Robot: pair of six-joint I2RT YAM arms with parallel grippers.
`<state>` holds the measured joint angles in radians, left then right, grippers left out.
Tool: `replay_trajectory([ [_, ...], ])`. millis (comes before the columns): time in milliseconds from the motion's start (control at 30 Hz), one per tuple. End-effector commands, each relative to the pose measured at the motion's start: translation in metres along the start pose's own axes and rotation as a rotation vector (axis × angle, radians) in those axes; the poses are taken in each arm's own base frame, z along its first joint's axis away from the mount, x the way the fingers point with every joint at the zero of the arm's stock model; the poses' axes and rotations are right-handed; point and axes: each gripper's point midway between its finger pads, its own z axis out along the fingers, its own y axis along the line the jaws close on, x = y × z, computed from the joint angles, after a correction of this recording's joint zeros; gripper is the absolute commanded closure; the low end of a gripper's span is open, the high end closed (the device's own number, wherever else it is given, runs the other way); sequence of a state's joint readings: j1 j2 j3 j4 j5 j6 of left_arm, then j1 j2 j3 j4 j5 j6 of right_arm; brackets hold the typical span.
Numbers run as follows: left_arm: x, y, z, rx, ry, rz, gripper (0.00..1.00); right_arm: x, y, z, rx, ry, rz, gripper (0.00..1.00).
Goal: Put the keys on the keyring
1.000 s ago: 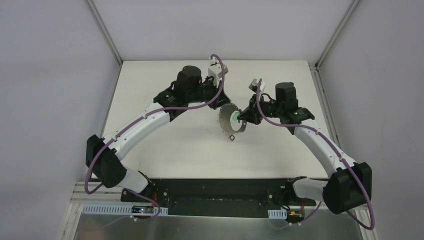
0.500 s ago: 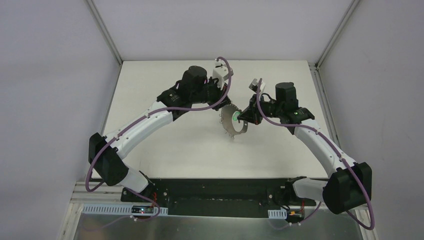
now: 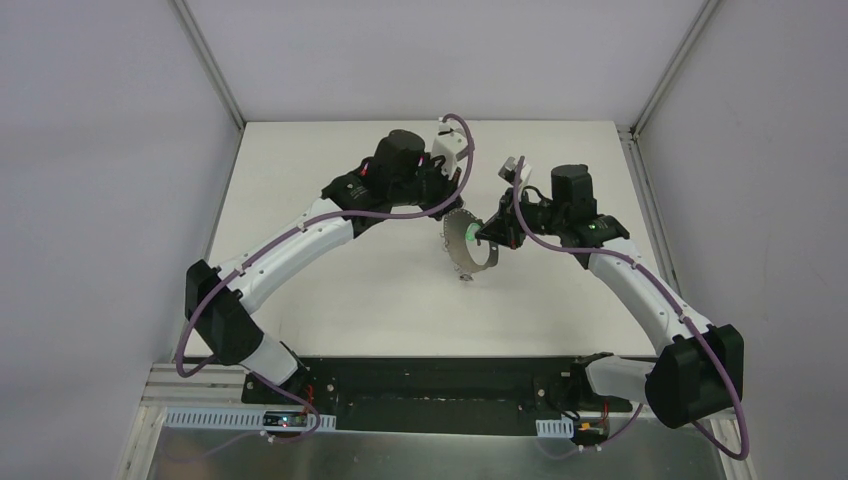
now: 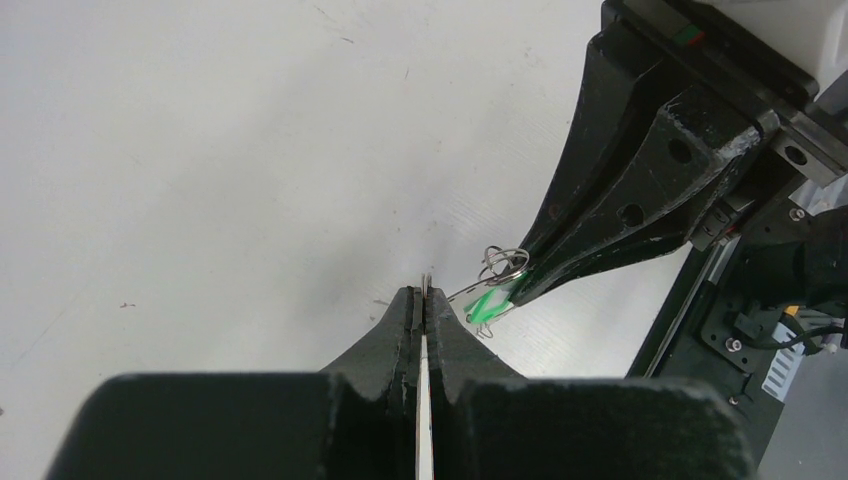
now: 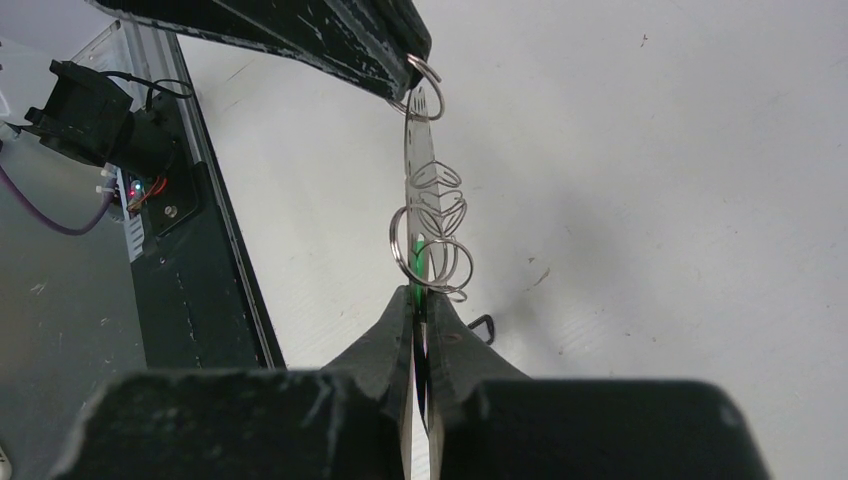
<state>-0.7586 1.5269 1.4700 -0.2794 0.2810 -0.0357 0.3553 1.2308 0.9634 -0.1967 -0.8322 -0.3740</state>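
Keyring (image 3: 455,256) held above the table (image 3: 330,290), edge-on between two grippers. Left gripper (image 4: 422,298) clamped fully shut on the far rim. Right gripper (image 5: 420,300) likewise shut, pinching green key (image 4: 490,303) at the opposite rim, hoop running straight out from its fingertips toward the left. Key nearest right arm, so threading probably from there. One hoop, one key visible, several small wire loops (image 5: 432,245); other keys unseen.
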Motion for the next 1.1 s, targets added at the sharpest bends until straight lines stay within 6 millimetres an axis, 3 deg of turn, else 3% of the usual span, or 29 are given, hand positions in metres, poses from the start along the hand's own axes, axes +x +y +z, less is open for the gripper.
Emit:
replay_trajectory([
  [0,-0.015,0.002,-0.002,-0.034,-0.027,0.036,1.00,-0.018,0.009,-0.006,-0.017,-0.052,-0.043,1.00],
  [500,-0.019,0.001,0.004,-0.041,-0.053,-0.008,1.00,-0.021,0.015,-0.004,-0.040,-0.075,0.014,0.99],
  [733,-0.026,-0.005,0.002,0.026,-0.121,-0.003,1.00,-0.016,0.024,-0.002,-0.101,-0.082,0.044,0.83],
  [1067,-0.043,-0.017,-0.005,0.129,-0.208,0.004,1.00,-0.019,0.028,-0.003,-0.140,-0.114,0.079,0.71],
])
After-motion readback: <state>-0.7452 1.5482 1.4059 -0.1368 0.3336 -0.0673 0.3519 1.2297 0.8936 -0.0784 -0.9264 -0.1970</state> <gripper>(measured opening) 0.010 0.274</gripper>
